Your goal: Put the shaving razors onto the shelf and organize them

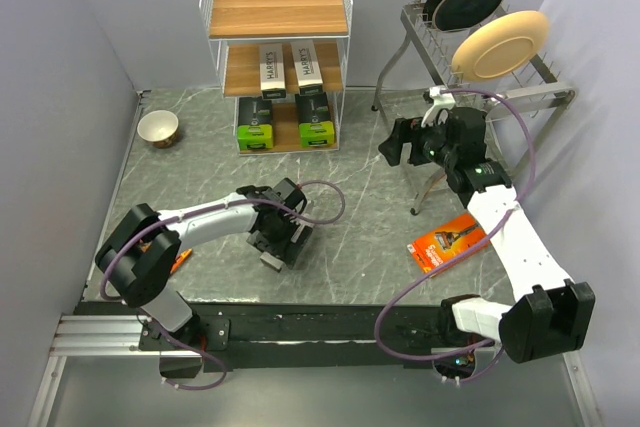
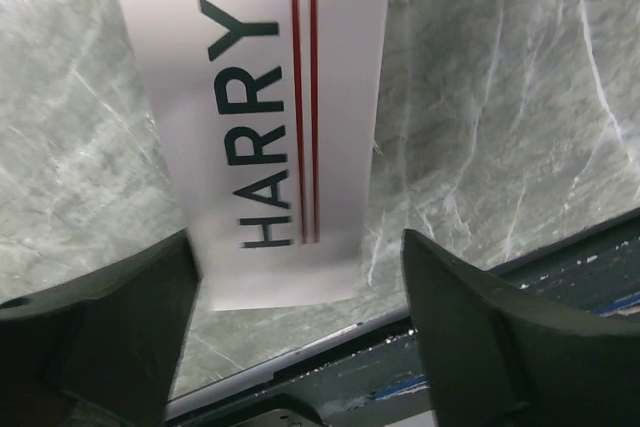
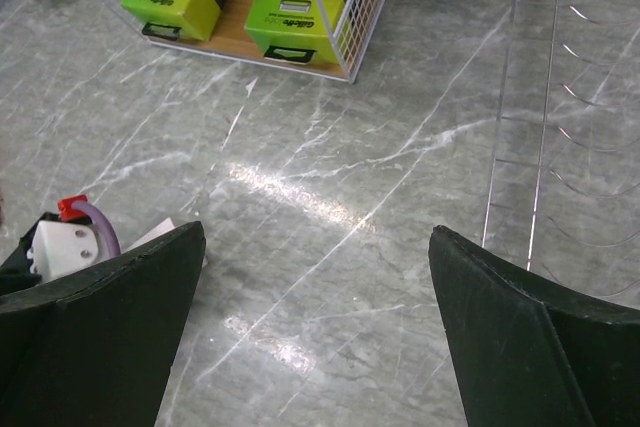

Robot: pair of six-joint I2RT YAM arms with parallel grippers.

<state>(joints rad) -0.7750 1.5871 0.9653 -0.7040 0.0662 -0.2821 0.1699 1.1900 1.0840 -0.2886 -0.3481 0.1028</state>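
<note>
Lying flat, white HARRY'S box [image 2: 270, 117], long axis pointing away from left gripper [image 2: 295, 252]

Two white boxes [image 1: 272, 69] stand on the shelf's [image 1: 275, 7] middle board, two green-ended boxes [image 1: 258, 123] below. Another white box [image 2: 280, 97] and an orange pack [image 1: 447, 243] lie flat nearby.

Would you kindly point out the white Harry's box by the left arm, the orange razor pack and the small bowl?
white Harry's box [image 2: 270, 127], left wrist view, on its printed top face.
orange razor pack [image 1: 442, 243], top external view, middle of its front.
small bowl [image 1: 158, 128], top external view, its pale inside.
</note>
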